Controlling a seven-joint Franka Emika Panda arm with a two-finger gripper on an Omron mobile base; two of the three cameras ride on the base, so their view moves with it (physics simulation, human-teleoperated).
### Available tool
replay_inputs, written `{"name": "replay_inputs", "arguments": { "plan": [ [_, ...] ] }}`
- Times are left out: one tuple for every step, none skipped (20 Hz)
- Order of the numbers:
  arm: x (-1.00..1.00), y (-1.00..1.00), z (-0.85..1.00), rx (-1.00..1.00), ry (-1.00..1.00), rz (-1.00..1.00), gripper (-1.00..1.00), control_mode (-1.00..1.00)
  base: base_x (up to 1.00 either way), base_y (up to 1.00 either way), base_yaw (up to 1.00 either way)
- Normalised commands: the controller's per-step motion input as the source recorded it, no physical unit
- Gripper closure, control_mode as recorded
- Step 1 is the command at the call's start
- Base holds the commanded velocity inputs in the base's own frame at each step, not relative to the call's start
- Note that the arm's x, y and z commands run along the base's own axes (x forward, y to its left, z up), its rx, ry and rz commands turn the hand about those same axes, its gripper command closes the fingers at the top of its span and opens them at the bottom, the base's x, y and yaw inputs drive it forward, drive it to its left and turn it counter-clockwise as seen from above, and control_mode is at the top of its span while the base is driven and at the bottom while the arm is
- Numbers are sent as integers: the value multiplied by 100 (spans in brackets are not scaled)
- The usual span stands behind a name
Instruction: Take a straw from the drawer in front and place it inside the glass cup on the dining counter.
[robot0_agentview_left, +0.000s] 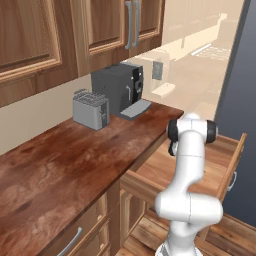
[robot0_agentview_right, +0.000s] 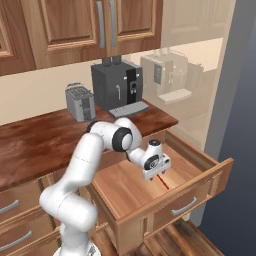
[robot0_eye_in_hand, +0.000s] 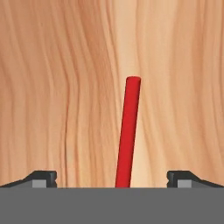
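The red straw (robot0_eye_in_hand: 128, 135) lies flat on the pale wood floor of the open drawer (robot0_agentview_right: 125, 192). In the hand view it runs between my two dark fingertips (robot0_eye_in_hand: 43, 178), which stand wide apart on either side of it without touching it. My gripper (robot0_eye_in_hand: 111, 180) is open and hovers low over the straw. In the right base view the hand (robot0_agentview_right: 154, 162) reaches down into the drawer, and a short red piece of the straw (robot0_agentview_right: 163, 182) shows just below it. The glass cup and the dining counter are out of view.
A toaster (robot0_agentview_left: 91, 110) and a black coffee machine (robot0_agentview_left: 120, 89) stand on the reddish-brown counter (robot0_agentview_left: 60, 160) under wooden wall cabinets. The drawer's front panel with its metal handle (robot0_agentview_right: 183, 206) juts out toward me. A dark tall panel (robot0_agentview_right: 235, 125) stands to the right.
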Motion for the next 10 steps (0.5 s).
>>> {"name": "replay_inputs", "arguments": {
  "plan": [
    [56,-2,0,0,10,0,-100,-100,0,0,0],
    [46,-6,0,0,7,0,-100,-100,0,0,0],
    [39,-11,-1,0,9,0,-100,-100,0,0,0],
    [29,-14,-16,0,8,0,-100,-100,0,0,0],
    [27,-12,-28,0,9,0,-100,-100,0,0,0],
    [29,-19,-39,0,12,0,-100,-100,0,0,0],
    [20,-34,-38,0,9,0,-100,-100,0,0,0],
    [19,-24,-44,0,10,0,-100,-100,0,0,0],
    [12,-22,-41,0,10,0,-100,-100,0,0,0],
    [7,-26,-43,0,7,0,-100,-100,0,0,0]
  ]
}}
